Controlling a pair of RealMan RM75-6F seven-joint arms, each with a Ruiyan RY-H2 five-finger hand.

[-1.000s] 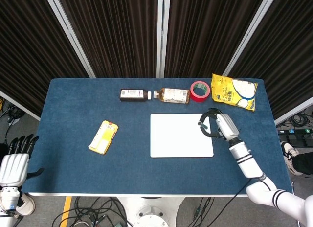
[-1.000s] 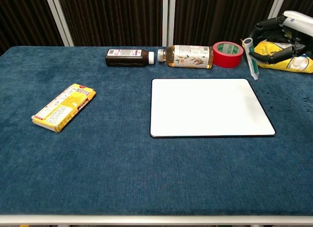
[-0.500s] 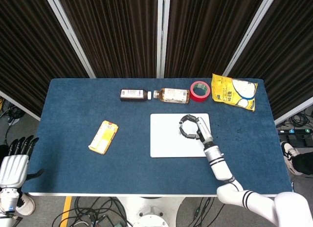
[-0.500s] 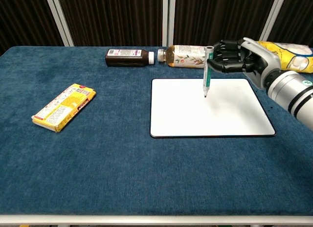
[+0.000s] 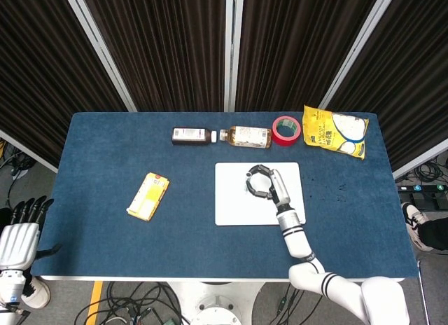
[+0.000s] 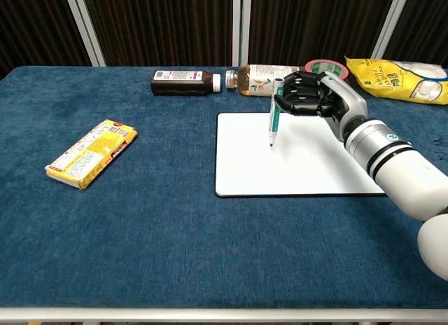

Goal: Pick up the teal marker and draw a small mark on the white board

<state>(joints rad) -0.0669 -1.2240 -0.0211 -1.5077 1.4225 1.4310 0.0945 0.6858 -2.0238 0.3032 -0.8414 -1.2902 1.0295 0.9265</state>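
Observation:
My right hand (image 6: 311, 97) (image 5: 266, 184) grips the teal marker (image 6: 275, 118), upright with its tip pointing down at the white board (image 6: 308, 167) (image 5: 234, 202). The tip stands over the board's left-middle part, at or just above its surface; contact cannot be told. In the head view the marker is hidden by the hand. No mark shows on the board. My left hand (image 5: 19, 234) hangs beyond the table's near left corner, fingers apart, holding nothing.
Along the far edge lie a dark brown bottle (image 6: 183, 82), an amber bottle (image 6: 262, 78), a red tape roll (image 5: 285, 130) and a yellow bag (image 6: 397, 78). A yellow box (image 6: 92, 153) lies on the left of the blue table (image 6: 140, 227).
My right hand has carried the marker leftwards, from beside the board's right edge to over its left-middle part. The left hand has hardly moved.

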